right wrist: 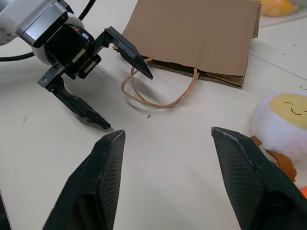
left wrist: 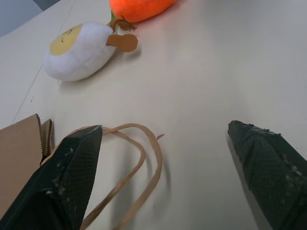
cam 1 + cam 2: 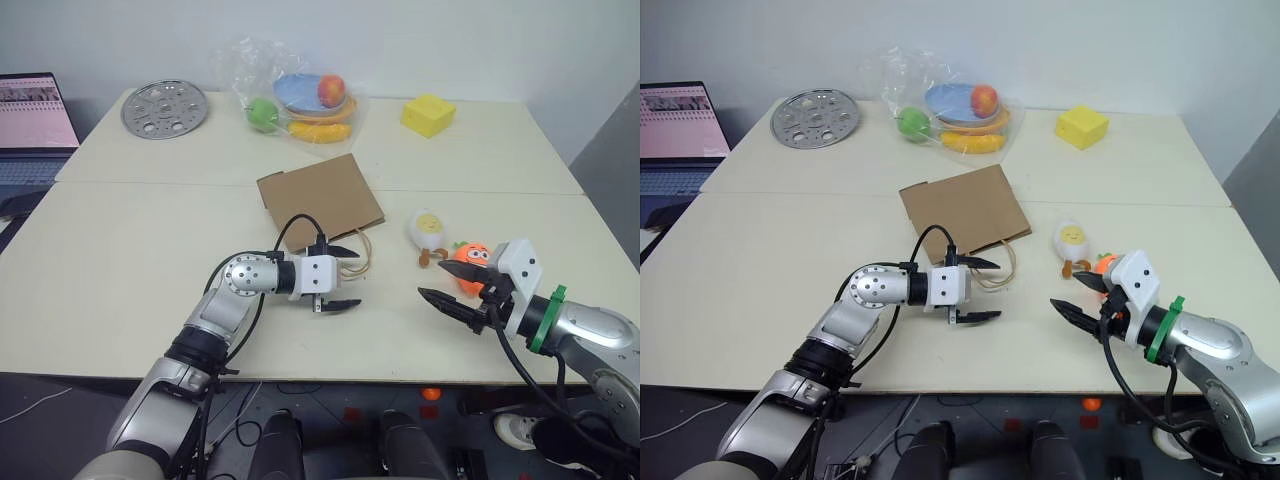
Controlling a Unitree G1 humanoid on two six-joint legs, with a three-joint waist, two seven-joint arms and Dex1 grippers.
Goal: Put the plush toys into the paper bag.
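Cream tabletop [image 3: 120, 250] against a white wall, made of two slabs joined along a seam. At far left, off the table edge, a laptop [image 3: 35, 125]; on the rear slab a perforated metal disc [image 3: 164, 108], then a clear plastic bag [image 3: 290, 95] of shiny fruit, then a yellow foam block [image 3: 428, 114]. Paper bag [image 3: 320, 195] lies flat near the centre, its loop handles [image 1: 158, 93] trailing toward the front edge. Left gripper [image 3: 341, 278] hangs over those handles, fingers spread wide, gripping nothing (one fingertip just above the loops). Egg plush [image 3: 428, 230] lies right of the bag, carrot plush [image 3: 470, 262] touching it on the right side. Right gripper [image 3: 447, 282] sits beside the carrot, fingers parted, empty.
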